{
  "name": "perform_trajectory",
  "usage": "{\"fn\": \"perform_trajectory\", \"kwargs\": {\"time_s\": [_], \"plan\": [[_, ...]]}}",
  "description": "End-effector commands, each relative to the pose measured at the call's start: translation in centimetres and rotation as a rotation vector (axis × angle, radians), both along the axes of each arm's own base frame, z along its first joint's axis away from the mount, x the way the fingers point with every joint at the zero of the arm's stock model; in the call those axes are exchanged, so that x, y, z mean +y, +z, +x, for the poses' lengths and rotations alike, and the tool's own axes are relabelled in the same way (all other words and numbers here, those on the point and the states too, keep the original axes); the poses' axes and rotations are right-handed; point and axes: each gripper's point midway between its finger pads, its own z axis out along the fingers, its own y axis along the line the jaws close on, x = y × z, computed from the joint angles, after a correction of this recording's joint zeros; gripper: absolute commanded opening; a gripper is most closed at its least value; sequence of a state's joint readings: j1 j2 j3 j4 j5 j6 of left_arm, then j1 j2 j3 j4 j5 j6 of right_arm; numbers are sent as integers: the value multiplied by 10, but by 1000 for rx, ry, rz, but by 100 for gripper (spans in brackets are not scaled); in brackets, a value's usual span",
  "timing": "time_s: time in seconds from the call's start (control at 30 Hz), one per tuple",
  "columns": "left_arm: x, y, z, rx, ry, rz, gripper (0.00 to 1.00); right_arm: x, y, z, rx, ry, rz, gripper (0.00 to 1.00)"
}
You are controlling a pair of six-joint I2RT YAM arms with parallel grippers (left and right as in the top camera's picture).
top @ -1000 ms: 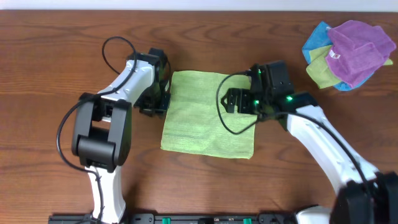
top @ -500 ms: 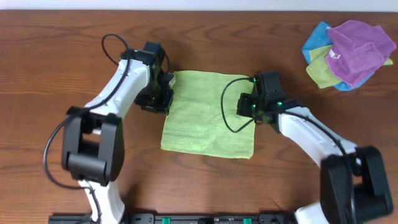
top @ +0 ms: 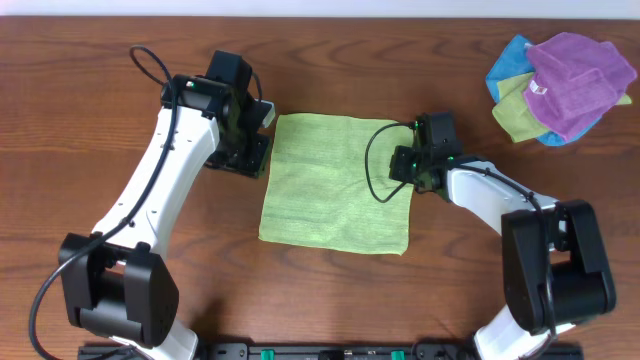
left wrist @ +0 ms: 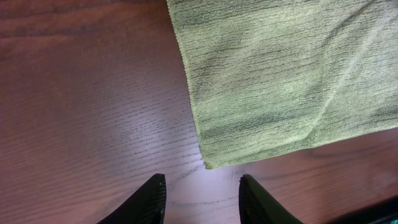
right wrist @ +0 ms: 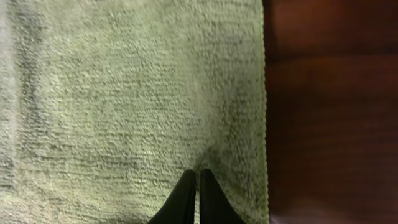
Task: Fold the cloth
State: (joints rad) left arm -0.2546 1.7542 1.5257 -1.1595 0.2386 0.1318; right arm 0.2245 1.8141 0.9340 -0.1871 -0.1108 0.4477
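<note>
Your right gripper (right wrist: 197,175) is pressing its two fingers together now; a second ago they were wide apart. It is pinching a little bit of the cloth (top: 335,190) just inside the cloth's right edge, so I think the fold is about to start. Your left gripper (left wrist: 202,186) is spread and holding nothing, just beside a corner on the cloth's left side. The cloth is lying flat on the table (top: 100,100). The right arm is reaching low and the left is raised, one on each side of the cloth.
</note>
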Motion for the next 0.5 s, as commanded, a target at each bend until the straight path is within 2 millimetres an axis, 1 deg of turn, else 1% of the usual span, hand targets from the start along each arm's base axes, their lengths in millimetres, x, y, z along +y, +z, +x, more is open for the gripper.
{"fn": "perform_trajectory", "kwargs": {"time_s": [0.0, 0.37, 0.47], "plan": [[1, 0, 2, -3, -4, 9, 39, -5, -2, 10, -28, 11, -27, 5], [2, 0, -1, 13, 15, 12, 38, -5, -17, 19, -52, 37, -50, 6], [2, 0, -1, 12, 17, 11, 38, -4, -12, 28, -96, 50, -55, 6]]}}
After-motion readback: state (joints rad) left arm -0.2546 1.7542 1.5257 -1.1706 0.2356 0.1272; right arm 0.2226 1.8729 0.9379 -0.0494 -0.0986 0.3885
